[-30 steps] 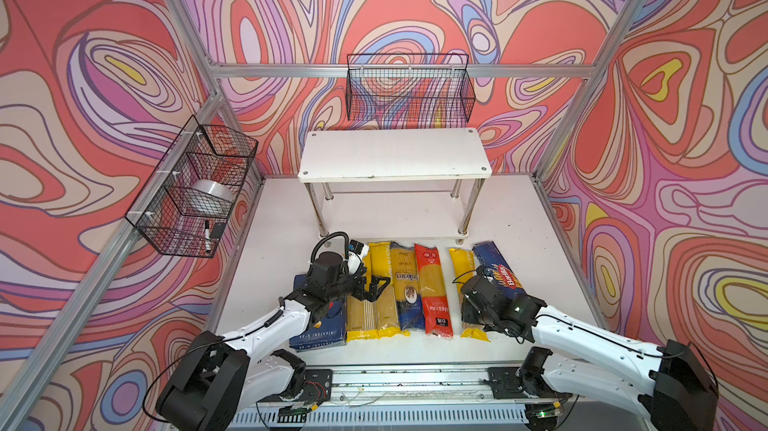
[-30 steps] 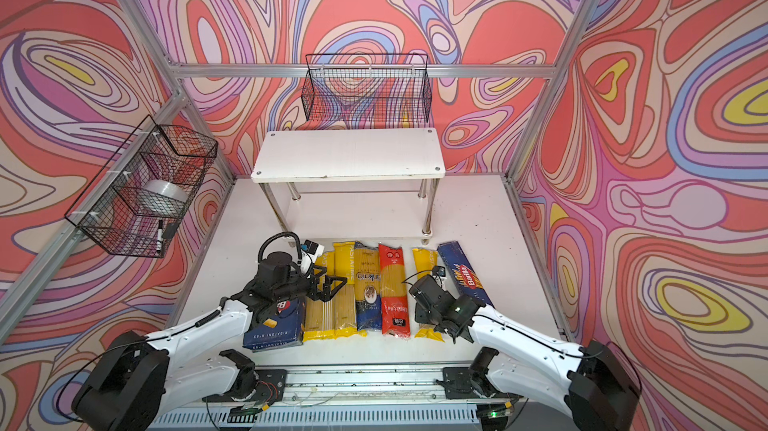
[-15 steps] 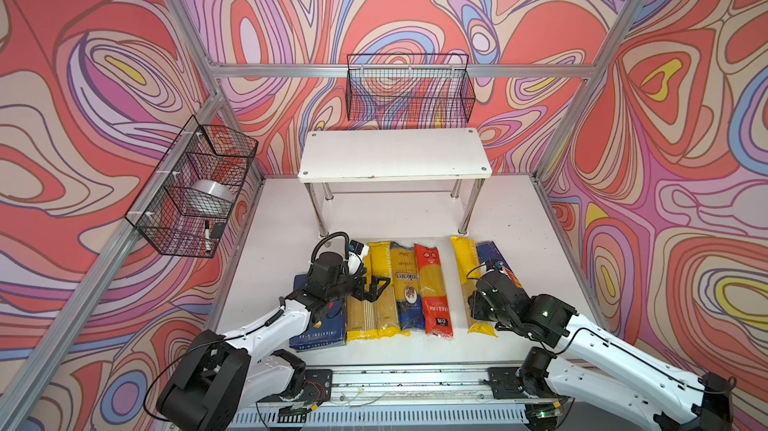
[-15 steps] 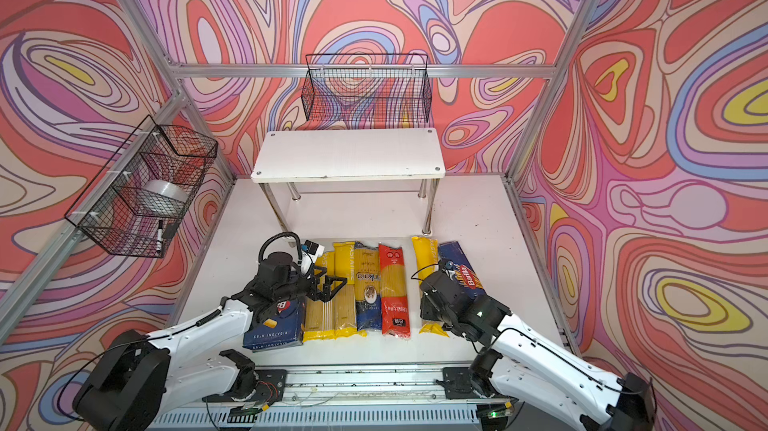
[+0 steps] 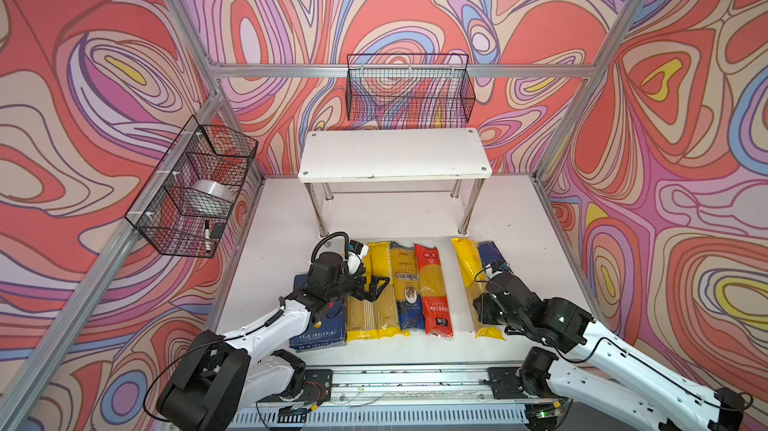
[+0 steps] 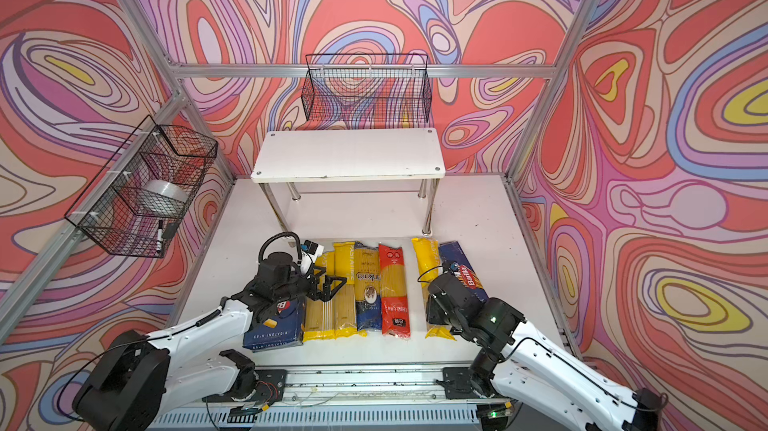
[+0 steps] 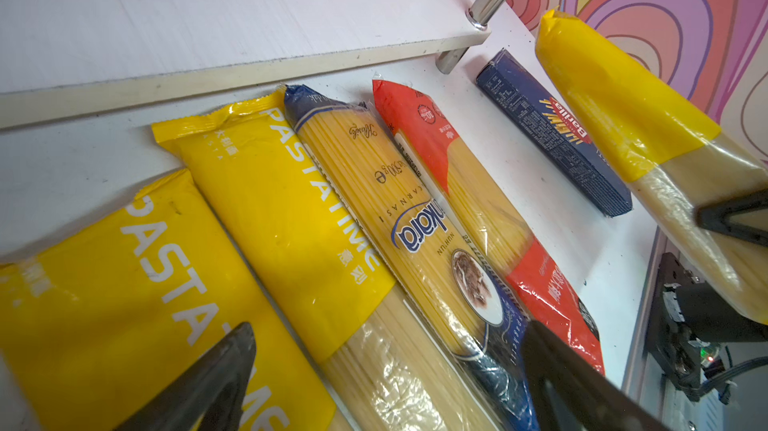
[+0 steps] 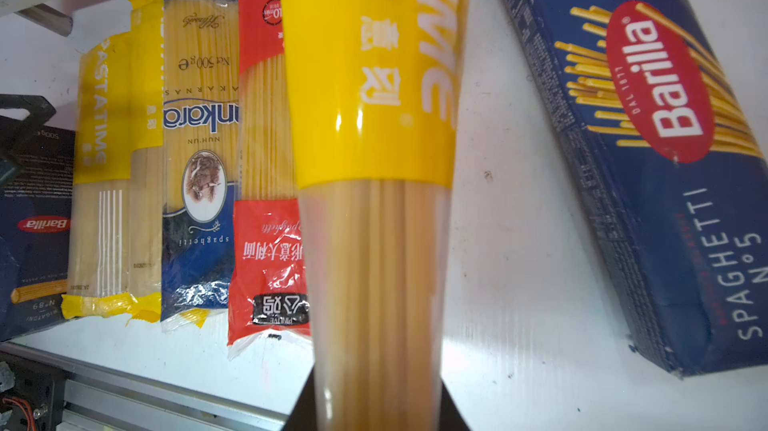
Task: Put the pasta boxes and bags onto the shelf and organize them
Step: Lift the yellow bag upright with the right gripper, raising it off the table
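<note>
PASTATIME bag (image 8: 374, 76), Barilla SPAGHETTI carton (image 8: 656, 159), possibly Ankara bag (image 8: 199, 150)

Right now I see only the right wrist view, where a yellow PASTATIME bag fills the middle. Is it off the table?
Observer: Yes; the left wrist view shows the held PASTATIME bag raised clear of the table, gripped by the right fingers.
Operator: And the left arm?
Observer: The left fingers hover open above two lying PASTATIME bags.
Operator: Anything shelved?
Observer: No; in a top view the white shelf carries no pasta on its top board.
</note>
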Available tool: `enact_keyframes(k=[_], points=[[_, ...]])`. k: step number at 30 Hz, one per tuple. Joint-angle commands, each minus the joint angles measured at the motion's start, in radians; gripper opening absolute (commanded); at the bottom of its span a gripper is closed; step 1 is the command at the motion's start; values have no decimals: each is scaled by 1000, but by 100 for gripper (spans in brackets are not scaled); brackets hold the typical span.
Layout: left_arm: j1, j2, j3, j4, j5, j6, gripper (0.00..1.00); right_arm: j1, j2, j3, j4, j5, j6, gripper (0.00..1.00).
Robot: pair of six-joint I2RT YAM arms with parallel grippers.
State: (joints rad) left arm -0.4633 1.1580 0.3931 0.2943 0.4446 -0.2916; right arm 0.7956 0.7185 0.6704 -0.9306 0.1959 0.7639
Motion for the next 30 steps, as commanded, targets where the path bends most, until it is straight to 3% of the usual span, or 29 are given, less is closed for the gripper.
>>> enact_keyframes(k=[1,30], points=[[-2,-15,-4,-8,-14,11,100,6,-47,99,34,50,-38,2],[-2,-4,4,-10,-4,6,100,6,-5,501,-213,137,-119,0]])
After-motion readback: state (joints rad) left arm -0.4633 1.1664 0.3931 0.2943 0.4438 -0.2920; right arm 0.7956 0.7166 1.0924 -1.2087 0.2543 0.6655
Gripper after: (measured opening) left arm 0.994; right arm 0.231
